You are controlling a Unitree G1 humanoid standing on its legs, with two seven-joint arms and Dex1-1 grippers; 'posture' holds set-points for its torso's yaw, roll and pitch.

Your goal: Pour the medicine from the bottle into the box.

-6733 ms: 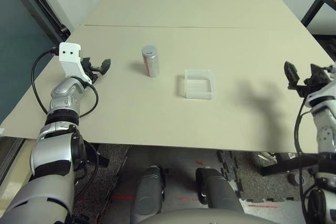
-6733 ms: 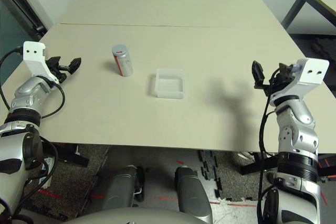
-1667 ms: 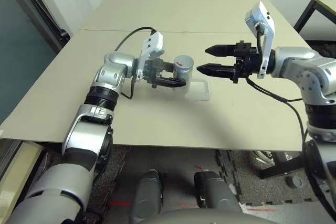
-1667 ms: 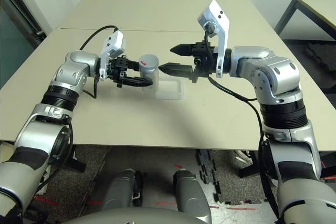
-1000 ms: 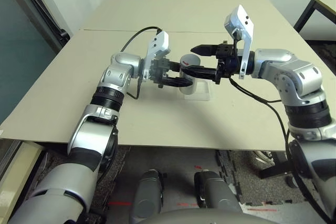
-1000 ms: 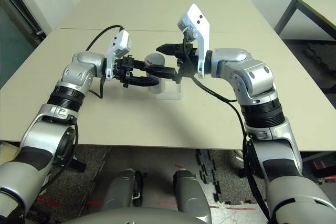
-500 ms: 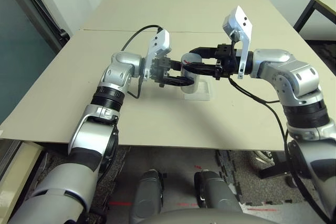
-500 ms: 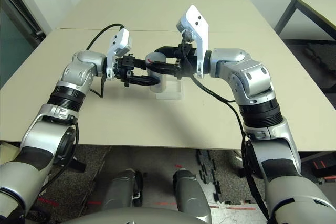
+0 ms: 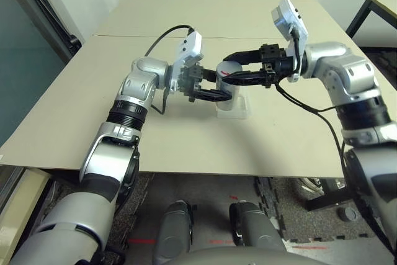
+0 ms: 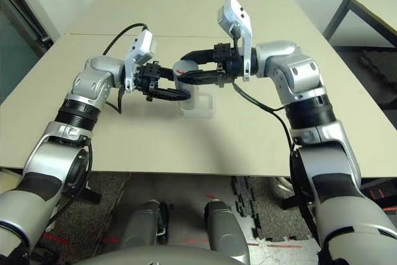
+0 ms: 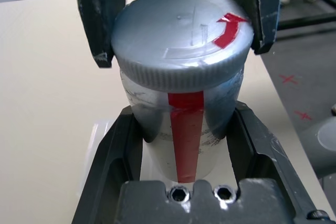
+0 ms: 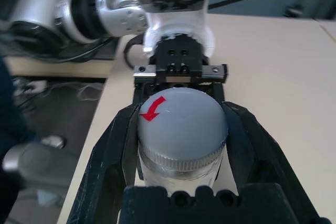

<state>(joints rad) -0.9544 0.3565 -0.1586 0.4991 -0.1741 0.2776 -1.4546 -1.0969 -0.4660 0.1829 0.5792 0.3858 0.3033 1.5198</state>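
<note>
1. L gripper (image 11: pixel 185 108) pinches bottle (image 11: pixel 186 140) body, R gripper (image 12: pixel 182 108) pinches cap (image 12: pixel 184 121); btl approx upright.
2. Keep L firm, twist cap w/ R along its axis, no side pull; tip over box (image 10: pixel 200 114) only once cap's off.
3. Box partly hidden behind btl; btl's height above it hard to judge. Medicine can't be made out.

Bottle (image 12: pixel 178 179), one, clear-sided. Cap (image 12: pixel 184 124), grey, ridged rim, between black fingers (image 12: pixel 128 145); red arrow (image 12: pixel 152 108) at ten o'clock on its top.
</note>
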